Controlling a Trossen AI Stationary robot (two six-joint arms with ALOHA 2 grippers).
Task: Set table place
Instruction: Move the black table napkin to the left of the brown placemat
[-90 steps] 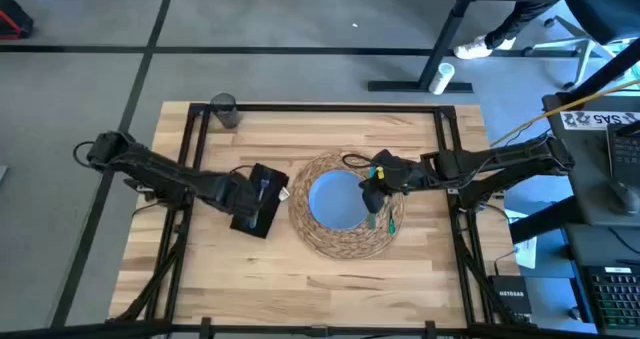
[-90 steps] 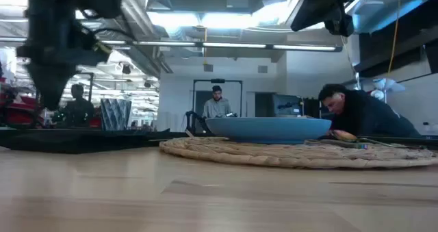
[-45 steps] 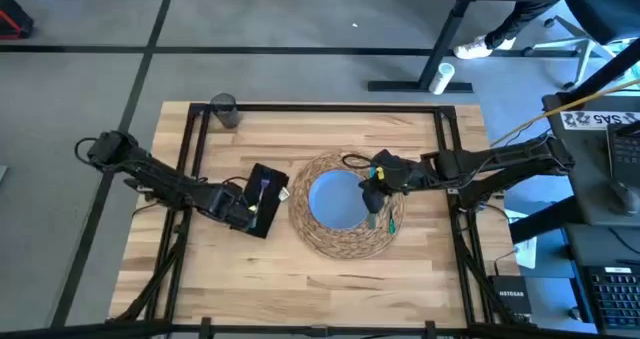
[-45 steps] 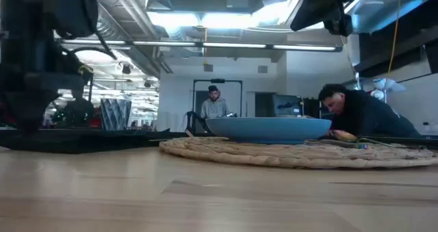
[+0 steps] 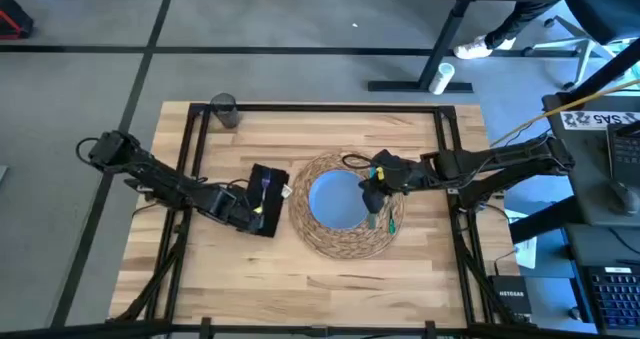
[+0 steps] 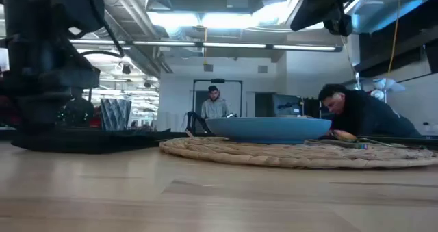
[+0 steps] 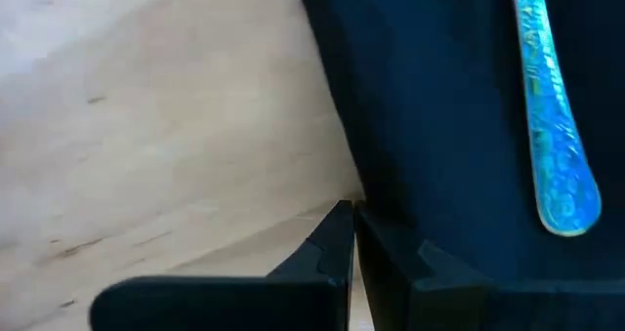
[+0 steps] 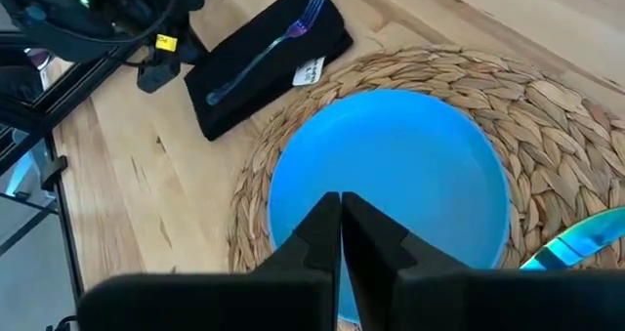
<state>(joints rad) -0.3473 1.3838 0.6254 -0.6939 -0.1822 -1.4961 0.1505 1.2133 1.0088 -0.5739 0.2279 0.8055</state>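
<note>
Left wrist view | left pincer [image 7: 352, 235] closed at napkin [image 7: 439, 106] edge | right pincer [image 8: 340, 224] closed, empty

A grey floor [image 5: 90, 89] crossed by dark seams surrounds the work area in the high view. At about one o'clock stands a black desk base [image 5: 425, 74], with a white cylinder [image 5: 443, 76] beside it. Toward three o'clock sits a keyboard [image 5: 612, 289]. In the low view, long ceiling lights [image 6: 226, 18] glow over a white back wall [image 6: 179, 95], where one person [image 6: 216, 103] stands and another [image 6: 363, 112] leans low.
</note>
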